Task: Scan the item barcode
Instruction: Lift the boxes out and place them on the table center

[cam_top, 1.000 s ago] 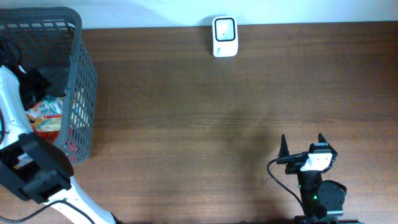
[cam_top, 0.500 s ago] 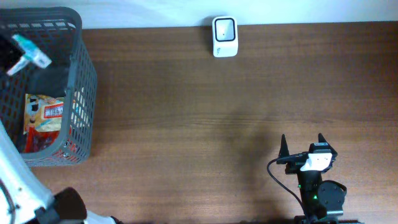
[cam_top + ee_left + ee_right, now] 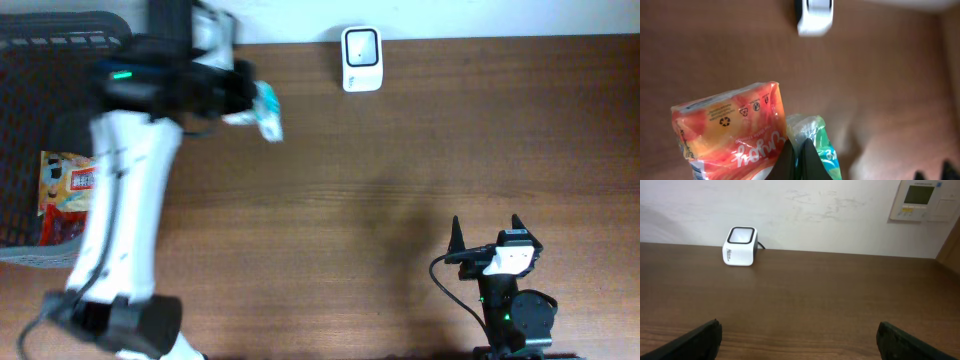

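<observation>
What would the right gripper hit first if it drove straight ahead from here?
Nothing nearby: the open right gripper faces bare table, then the wall. The scanner sits left of that line, though depth is unclear.

Orange and green packets hang tilted near white scanner (image 3: pixel 361 58).

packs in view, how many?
4: orange pack and red pack in the basket; second orange pack and green pack at the left tool, seen in the wrist view. More may hide in the basket under the arm.
</observation>
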`<state>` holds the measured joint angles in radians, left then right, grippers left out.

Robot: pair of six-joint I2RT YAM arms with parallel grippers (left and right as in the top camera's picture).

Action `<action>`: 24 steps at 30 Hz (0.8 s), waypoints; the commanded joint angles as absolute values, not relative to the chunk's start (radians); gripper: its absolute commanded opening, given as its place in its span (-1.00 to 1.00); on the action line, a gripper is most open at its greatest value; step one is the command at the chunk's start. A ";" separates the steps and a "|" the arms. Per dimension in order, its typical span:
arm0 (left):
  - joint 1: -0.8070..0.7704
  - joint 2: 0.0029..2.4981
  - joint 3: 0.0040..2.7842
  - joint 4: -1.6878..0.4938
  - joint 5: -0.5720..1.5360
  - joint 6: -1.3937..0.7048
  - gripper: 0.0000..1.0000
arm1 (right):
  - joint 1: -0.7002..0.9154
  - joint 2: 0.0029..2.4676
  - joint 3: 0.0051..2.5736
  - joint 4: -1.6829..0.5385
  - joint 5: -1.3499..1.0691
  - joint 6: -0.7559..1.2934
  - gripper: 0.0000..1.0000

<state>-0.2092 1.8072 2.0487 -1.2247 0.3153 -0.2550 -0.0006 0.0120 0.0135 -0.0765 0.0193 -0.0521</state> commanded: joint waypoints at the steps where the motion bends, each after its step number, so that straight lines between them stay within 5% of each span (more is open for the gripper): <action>1: -0.322 1.924 1.978 -1.222 0.230 -0.237 -1.00 | -0.007 0.006 0.006 -0.080 0.031 -0.044 0.97; 11: -0.474 2.187 1.975 -1.219 0.230 -0.237 -1.00 | -0.007 0.006 0.006 -0.080 0.031 -0.044 0.97; 15: -0.495 2.218 1.975 -1.203 0.230 -0.237 -0.63 | -0.007 0.006 0.006 -0.080 0.031 -0.044 0.97; 17: -0.494 2.218 1.981 -1.197 0.231 -0.237 -0.21 | -0.007 0.006 0.006 -0.080 0.031 -0.044 0.97; 24: -0.439 2.214 2.120 -1.298 0.231 -0.209 0.03 | -0.007 0.006 0.006 -0.080 0.031 -0.044 0.97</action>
<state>-0.4778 2.2173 2.0087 -1.2545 0.2344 -0.2424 -0.0006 0.0120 0.0135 -0.0765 0.0189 -0.0525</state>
